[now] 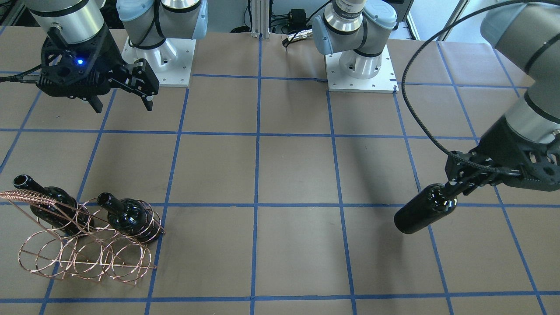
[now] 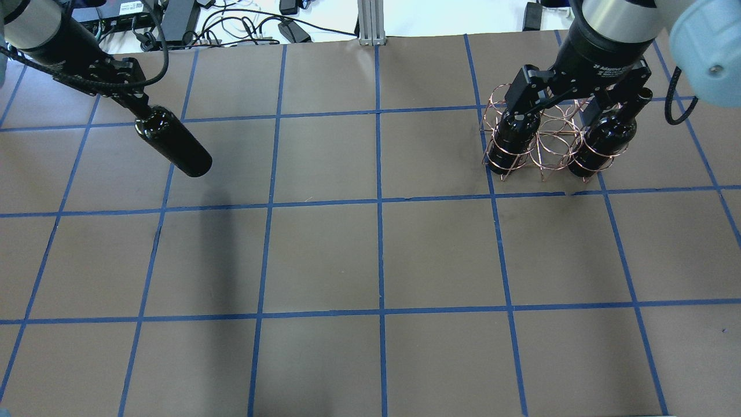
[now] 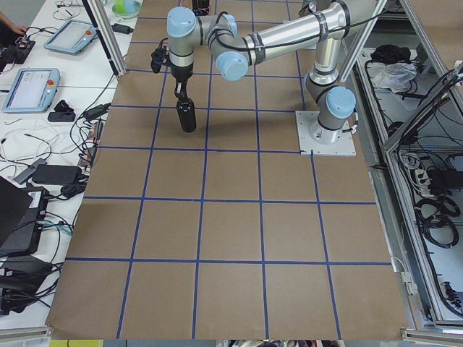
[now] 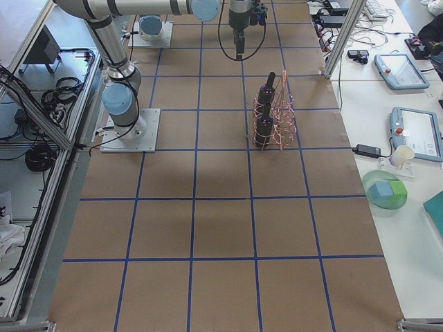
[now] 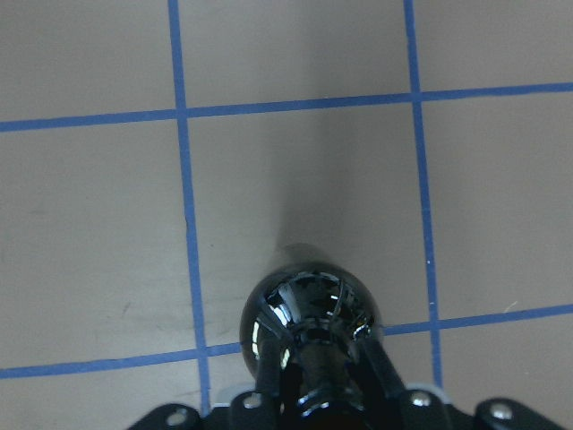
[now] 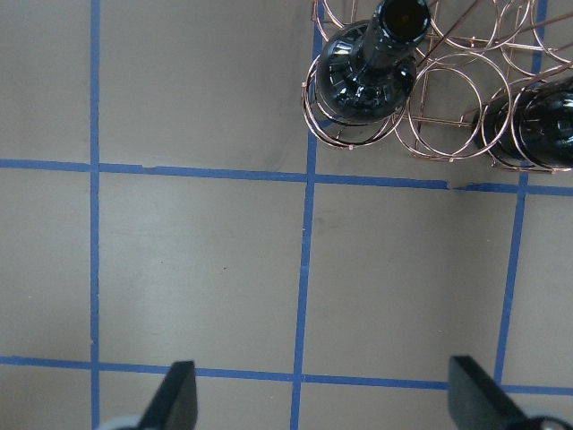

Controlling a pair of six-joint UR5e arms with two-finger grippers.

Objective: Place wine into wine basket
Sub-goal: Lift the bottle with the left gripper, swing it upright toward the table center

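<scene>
While the wine (image 1: 422, 214) is clamped by its neck in the left end effector (image 1: 455, 190) above the table (image 1: 284, 175), well apart from the basket (image 1: 87, 258), the right end effector (image 1: 122, 105) is held wide open near the basket, where two bottles (image 1: 131, 218) are seated.

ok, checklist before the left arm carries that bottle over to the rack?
1. Left gripper shut on the neck of the wine: ok.
2. Wine clear of the table: ok.
3. Free slot in the wine basket: ok, the middle loop between the racked bottles is empty.
4. Right gripper open and empty: ok.
5. Right gripper out of the approach: cannot tell; the overhead view shows it across the basket, high above the table.
6. Basket upright: ok.
</scene>
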